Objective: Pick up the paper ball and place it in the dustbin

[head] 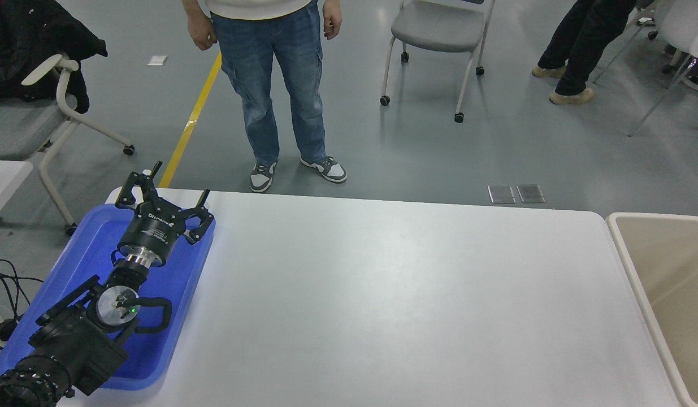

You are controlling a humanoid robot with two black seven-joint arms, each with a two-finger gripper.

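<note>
One high head view looks forward, down over the white table [394, 294].

Floor [467, 152]: grey, smooth, with a yellow line [190, 121] running diagonally toward the white worktop [382, 294]. Grey-seated castor chair [439, 34] beyond the far edge; second chair [38, 113] at left, dark jacket [21, 39] draped over it. Two metal floor plates [516, 193] near the worktop's far right corner. Lighting even, soft sheen on worktop.
</note>
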